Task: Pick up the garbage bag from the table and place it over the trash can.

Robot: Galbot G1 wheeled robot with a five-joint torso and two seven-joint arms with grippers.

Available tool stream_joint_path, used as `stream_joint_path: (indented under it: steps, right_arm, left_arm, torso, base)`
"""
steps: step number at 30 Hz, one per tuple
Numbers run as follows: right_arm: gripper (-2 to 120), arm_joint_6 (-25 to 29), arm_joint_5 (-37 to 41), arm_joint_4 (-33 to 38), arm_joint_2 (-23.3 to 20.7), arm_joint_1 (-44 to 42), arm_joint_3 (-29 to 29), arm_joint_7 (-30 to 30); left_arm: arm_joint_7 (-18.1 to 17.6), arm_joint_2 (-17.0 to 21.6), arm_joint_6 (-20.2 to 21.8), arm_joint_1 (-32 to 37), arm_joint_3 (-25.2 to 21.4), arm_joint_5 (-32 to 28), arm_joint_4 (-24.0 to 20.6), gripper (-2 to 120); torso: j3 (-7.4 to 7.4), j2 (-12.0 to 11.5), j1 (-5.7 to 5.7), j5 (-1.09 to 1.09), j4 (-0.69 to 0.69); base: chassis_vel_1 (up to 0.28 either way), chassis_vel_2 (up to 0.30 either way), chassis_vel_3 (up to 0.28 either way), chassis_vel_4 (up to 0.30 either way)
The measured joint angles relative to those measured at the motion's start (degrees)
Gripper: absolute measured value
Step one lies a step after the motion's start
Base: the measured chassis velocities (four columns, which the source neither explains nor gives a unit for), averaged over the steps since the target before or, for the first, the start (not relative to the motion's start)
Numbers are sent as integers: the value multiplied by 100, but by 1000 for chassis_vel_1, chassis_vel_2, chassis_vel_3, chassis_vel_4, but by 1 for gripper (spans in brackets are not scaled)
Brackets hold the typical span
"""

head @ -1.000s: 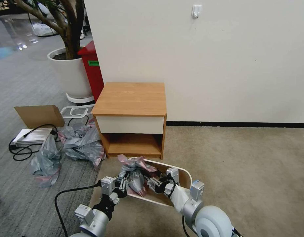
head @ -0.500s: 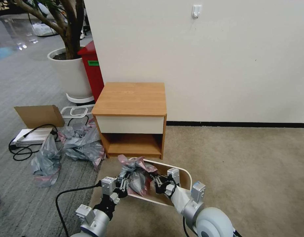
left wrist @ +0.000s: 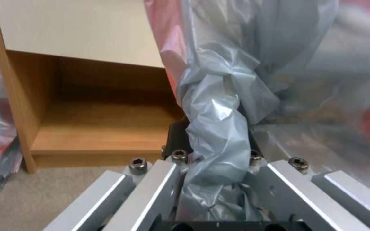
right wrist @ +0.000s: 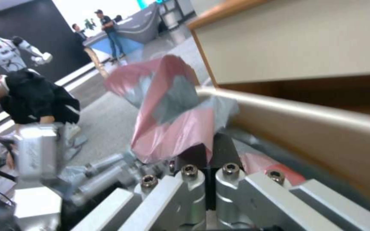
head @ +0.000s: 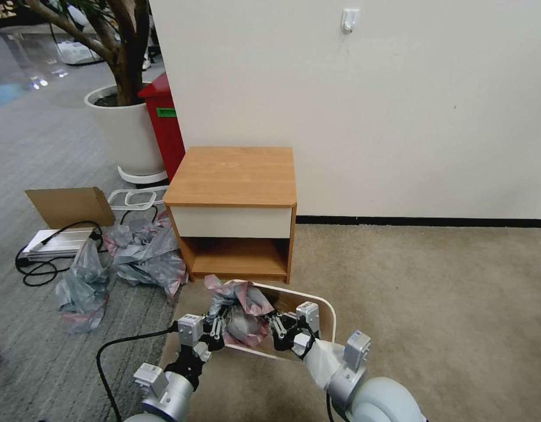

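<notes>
The garbage bag point(head: 238, 310), grey with pink patches, hangs bunched over the left part of the trash can point(head: 295, 291), which stands on the carpet just in front of the table point(head: 232, 176). My left gripper point(head: 214, 334) is shut on a twisted grey fold of the bag point(left wrist: 215, 125). My right gripper point(head: 279, 331) is shut on the bag's pink rim point(right wrist: 172, 128), close to the can's cream rim point(right wrist: 305, 114). The two grippers sit close together at the can's near edge, with the bag between them. The table's top is bare.
Other crumpled grey-and-pink bags point(head: 144, 252) lie on the floor left of the table, with a cardboard piece point(head: 71, 205), a flat white device and black cables point(head: 33, 266). A red bin point(head: 164, 126) and white planter point(head: 123, 132) stand behind. Open carpet lies to the right.
The right arm has risen a little and its gripper has shut on the bag. The bag and the can's rim have shifted slightly left. The left gripper has hardly moved.
</notes>
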Motion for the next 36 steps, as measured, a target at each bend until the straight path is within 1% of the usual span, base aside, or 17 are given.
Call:
stream_joint_path:
  steps: [6, 8, 11, 13, 16, 18, 20, 22, 25, 36]
  right_arm:
    - [0, 12, 13, 164, -23, 39, 150, -23]
    - [0, 8, 111, 179, -44, 92, 270, 7]
    - [0, -46, 349, 165, -165, 179, 524, 166]
    - [0, -62, 384, 155, -206, 184, 578, 198]
    - [0, -98, 486, 59, -396, 183, 796, 278]
    - [0, -103, 503, 29, -440, 176, 849, 290]
    - [0, -122, 526, -16, -593, 131, 995, 309]
    - [0, -127, 529, -18, -637, 112, 1028, 310]
    - [0, -142, 537, -18, -863, 25, 1189, 313]
    - [0, -161, 692, 42, -1314, -233, 1721, 303]
  left_arm:
    - [15, 10, -35, 33, 2, 172, 10, 7]
    - [67, 18, -101, 43, -1, 317, 41, 7]
    - [189, 44, -253, 75, -13, 505, 71, 7]
    - [218, 49, -308, 76, -26, 550, 85, 7]
    - [403, 70, -600, 65, -88, 680, 149, 7]
    - [431, 74, -652, 63, -98, 682, 155, 7]
    - [501, 76, -826, 53, -131, 662, 179, 7]
    - [524, 76, -871, 51, -140, 642, 185, 7]
    - [589, 77, -997, 48, -159, 527, 198, 7]
    - [596, 66, -1017, 7, -198, 309, 235, 7]
  torso:
    - [0, 0, 0, 0, 0]
    - [0, 0, 0, 0, 0]
    - [0, 0, 0, 1, 0]
    - [0, 0, 0, 1, 0]
    - [0, 0, 0, 1, 0]
    - [0, 0, 0, 1, 0]
    - [0, 0, 0, 0, 0]
    - [0, 0, 0, 1, 0]
    - [0, 0, 0, 1, 0]
    - [0, 0, 0, 1, 0]
  base:
    - [0, 0, 0, 0]
    - [0, 0, 0, 0]
    - [0, 0, 0, 0]
    - [0, 0, 0, 0]
    - [0, 0, 0, 0]
    - [0, 0, 0, 0]
    - [0, 0, 0, 0]
    - [0, 0, 0, 0]
    - [0, 0, 0, 0]
    - [0, 0, 0, 0]
